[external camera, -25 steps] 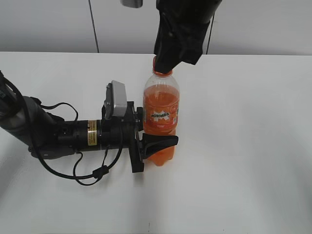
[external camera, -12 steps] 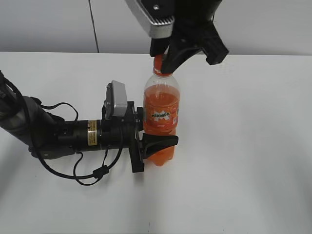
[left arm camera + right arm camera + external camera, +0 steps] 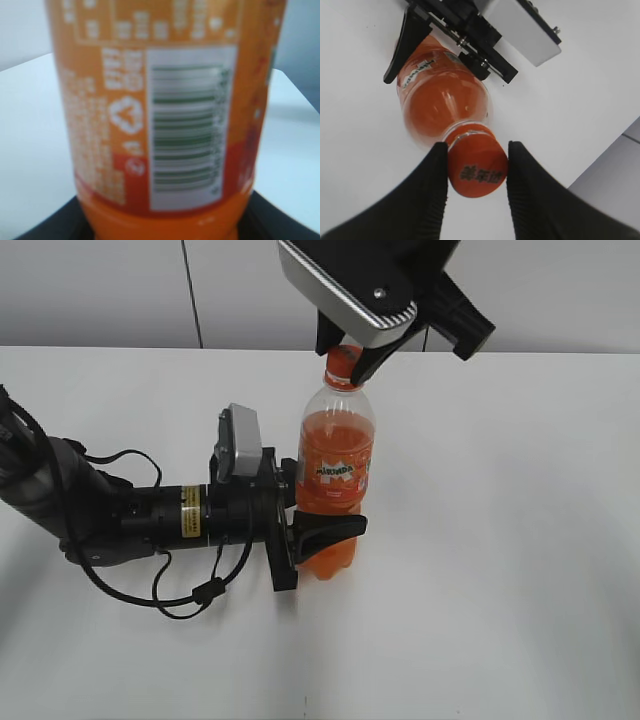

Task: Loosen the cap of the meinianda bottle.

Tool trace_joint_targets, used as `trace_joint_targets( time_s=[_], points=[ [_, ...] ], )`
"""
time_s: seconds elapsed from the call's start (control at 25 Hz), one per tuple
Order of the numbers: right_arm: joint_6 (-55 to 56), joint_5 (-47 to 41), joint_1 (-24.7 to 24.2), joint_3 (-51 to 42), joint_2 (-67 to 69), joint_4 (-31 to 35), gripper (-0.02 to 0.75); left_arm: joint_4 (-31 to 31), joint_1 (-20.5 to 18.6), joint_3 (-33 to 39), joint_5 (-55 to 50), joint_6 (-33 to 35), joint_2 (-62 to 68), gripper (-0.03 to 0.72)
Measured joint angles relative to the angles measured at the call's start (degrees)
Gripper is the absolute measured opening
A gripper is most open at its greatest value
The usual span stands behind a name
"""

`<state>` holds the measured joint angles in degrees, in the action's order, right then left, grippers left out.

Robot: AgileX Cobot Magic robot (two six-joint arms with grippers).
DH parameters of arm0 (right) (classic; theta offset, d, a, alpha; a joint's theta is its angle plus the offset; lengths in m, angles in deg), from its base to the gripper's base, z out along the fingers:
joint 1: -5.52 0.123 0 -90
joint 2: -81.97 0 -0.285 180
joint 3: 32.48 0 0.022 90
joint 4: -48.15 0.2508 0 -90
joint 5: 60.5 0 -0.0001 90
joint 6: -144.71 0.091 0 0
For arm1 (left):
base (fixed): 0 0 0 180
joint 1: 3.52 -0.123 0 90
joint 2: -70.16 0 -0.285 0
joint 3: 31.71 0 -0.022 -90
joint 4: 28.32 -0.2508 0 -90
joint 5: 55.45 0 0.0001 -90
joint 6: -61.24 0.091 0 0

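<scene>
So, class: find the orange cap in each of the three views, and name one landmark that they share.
Exterior view: cap top centre, on the upright bottle, between the right gripper's fingers.
Left wrist view: not in it; only the label shows.
Right wrist view: cap lower centre, between two black fingers.
Shared landmark: the bottle.

Upright meinianda bottle point(image 3: 335, 480) of orange drink, orange cap point(image 3: 477, 170) on

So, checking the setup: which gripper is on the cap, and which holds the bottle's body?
The right gripper clamps the cap from above; the left gripper holds the bottle low.
</scene>
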<state>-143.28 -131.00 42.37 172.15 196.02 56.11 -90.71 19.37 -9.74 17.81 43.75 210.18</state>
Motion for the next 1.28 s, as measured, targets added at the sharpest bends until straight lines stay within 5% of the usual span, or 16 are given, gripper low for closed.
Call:
trace_joint_targets(
  time_s=[0.32, 0.52, 0.84, 1.28],
  points=[
    [12.6, 0.0, 0.0, 0.0, -0.1, 0.9, 0.277, -0.2, 0.0, 0.0, 0.1, 0.0, 0.0, 0.372],
    [19.0, 0.0, 0.0, -0.1, 0.2, 1.9, 0.424, -0.6, 0.0, 0.0, 0.2, 0.2, 0.0, 0.372],
    [23.8, 0.1, 0.0, -0.1, -1.5, 6.9, 0.451, -0.6, 0.0, 0.0, 0.3, 0.2, 0.0, 0.372],
    [79.5, 0.1, 0.0, -0.1, -6.5, 14.4, 0.452, -0.2, 0.0, 0.0, 0.3, 0.2, 0.0, 0.372]
  ],
)
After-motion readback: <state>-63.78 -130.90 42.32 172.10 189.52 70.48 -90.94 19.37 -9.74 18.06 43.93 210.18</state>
